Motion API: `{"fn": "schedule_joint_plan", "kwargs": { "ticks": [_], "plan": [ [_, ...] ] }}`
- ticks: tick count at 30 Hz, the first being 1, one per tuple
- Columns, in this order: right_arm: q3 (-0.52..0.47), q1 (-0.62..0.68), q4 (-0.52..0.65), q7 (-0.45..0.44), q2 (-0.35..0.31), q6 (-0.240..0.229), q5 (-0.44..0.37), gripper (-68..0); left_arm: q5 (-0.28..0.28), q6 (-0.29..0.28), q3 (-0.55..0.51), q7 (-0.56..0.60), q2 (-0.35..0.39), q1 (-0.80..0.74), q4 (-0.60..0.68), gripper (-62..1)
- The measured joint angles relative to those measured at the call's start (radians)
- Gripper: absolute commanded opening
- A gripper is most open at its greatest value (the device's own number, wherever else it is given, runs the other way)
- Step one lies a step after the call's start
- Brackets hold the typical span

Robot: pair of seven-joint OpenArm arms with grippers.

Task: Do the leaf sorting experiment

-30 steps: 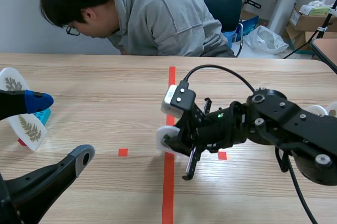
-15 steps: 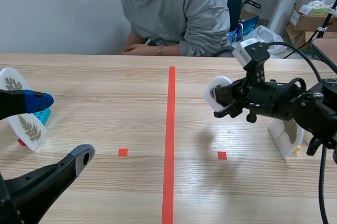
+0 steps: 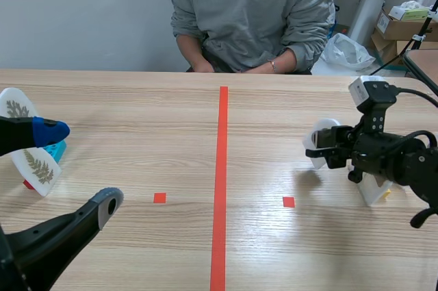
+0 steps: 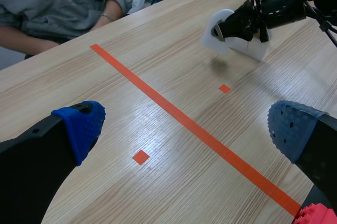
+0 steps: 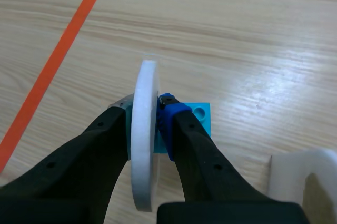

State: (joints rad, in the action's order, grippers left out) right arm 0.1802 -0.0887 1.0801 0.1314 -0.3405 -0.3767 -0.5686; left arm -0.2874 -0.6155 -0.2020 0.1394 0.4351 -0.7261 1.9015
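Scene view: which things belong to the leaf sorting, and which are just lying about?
Job:
white disc, gripped in the right pincer
fern-print discs at the left
white leaf-print disc by the right arm
blue brick below the held disc

Lying about:
cardboard boxes behind the table
white plastic bag behind the table

We see a pale wooden table (image 3: pixel 137 120) carrying a white fern-printed disc (image 3: pixel 37 166) and a cyan block (image 3: pixel 57 150) at its left, and a white leaf-print disc at its right.
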Motion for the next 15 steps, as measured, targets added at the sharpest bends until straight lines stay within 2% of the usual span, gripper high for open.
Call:
{"fn": "schedule_joint_plan", "kwargs": {
  "ticks": [4,9,13,15],
  "plan": [
    [0.000,0.007,0.000,-0.006,0.000,0.000,0.002,-66.7,0.000,0.000,0.000,0.000,0.000,0.000,0.000,1.4],
    [-0.001,0.021,0.009,-0.007,0.000,0.058,0.003,-66.7,0.000,0.000,0.000,0.003,0.000,0.000,0.000,1.4],
    [-0.002,0.032,0.015,-0.011,0.000,0.075,0.003,-66.6,0.000,0.000,0.000,0.003,0.000,0.000,0.000,1.4],
    [-0.002,0.034,0.016,-0.014,0.000,0.075,0.003,-64.3,0.000,0.000,0.000,0.003,0.000,0.000,0.000,1.4]
  ]
}}
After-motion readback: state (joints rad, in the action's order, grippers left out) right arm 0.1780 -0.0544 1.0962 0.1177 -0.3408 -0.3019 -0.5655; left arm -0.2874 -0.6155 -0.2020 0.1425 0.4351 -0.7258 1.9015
